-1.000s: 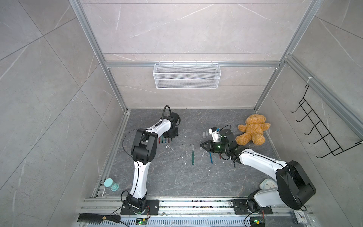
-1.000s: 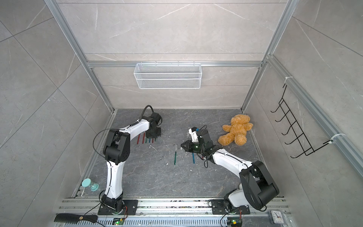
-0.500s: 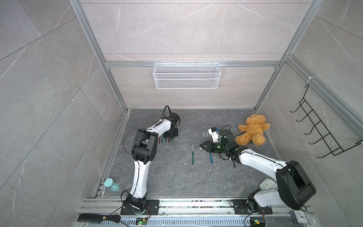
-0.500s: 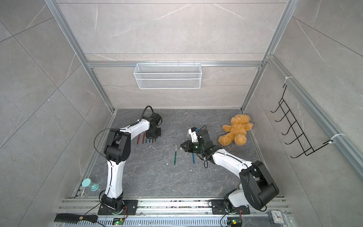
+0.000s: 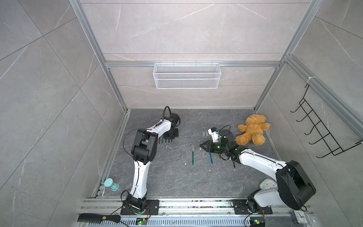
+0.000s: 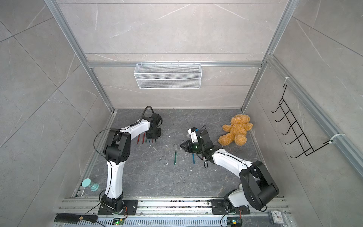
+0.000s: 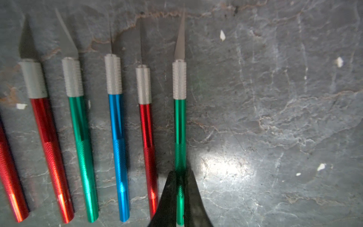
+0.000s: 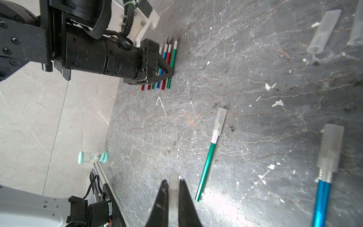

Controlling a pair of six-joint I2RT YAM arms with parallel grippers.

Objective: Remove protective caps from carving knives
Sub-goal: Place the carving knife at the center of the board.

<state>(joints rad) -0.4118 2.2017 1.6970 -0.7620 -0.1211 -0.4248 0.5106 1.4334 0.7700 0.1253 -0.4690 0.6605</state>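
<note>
The left gripper (image 7: 179,175) is clamped on the lower handle of a slim green-handled carving knife (image 7: 179,118) with a knurled silver collar and a bare, pointed blade. This knife is at the end of a row of uncapped knives (image 7: 115,127) with red, green and blue handles, laid side by side on the dark grey marbled tabletop (image 7: 275,118). Whether the held knife rests on the surface or hangs just above it is hard to tell from this close view. The right gripper (image 8: 173,181) is closed on a small translucent plastic cap (image 8: 173,196), whose end sticks out a little past the fingertips. Just beside it lies a second green knife (image 8: 207,161), its clear cap on over the blade. Further out lies a blue-handled knife (image 8: 322,196), likewise capped. Two loose clear caps (image 8: 324,29) lie well apart from the row. In a top view a brown plush teddy bear (image 5: 251,129) sits near the right arm's wrist, by the side wall.
</note>
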